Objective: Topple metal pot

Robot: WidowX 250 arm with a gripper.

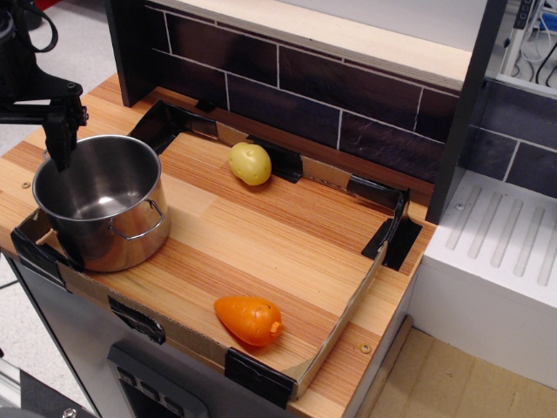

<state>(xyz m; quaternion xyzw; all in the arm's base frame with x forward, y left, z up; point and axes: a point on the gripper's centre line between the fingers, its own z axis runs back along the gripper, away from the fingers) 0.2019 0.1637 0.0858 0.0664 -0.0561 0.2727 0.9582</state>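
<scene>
The metal pot (100, 202) stands upright and empty at the front left corner of the wooden board, with wire loop handles at its back left and front right. My black gripper (30, 131) hangs at the left edge of the view, just behind the pot. One finger (61, 144) points down and reaches the pot's back left rim, near the rear handle. The other finger is cut off by the frame's left edge. The visible finger sits far out on the crossbar, so the jaws look open and hold nothing.
A yellow toy potato (251, 163) lies at the back of the board and an orange toy carrot (250, 319) near its front edge. A low cardboard rim (348, 300) with black tape corners borders the board. A dark tiled wall (348, 96) stands behind, a white drainer (500, 244) to the right.
</scene>
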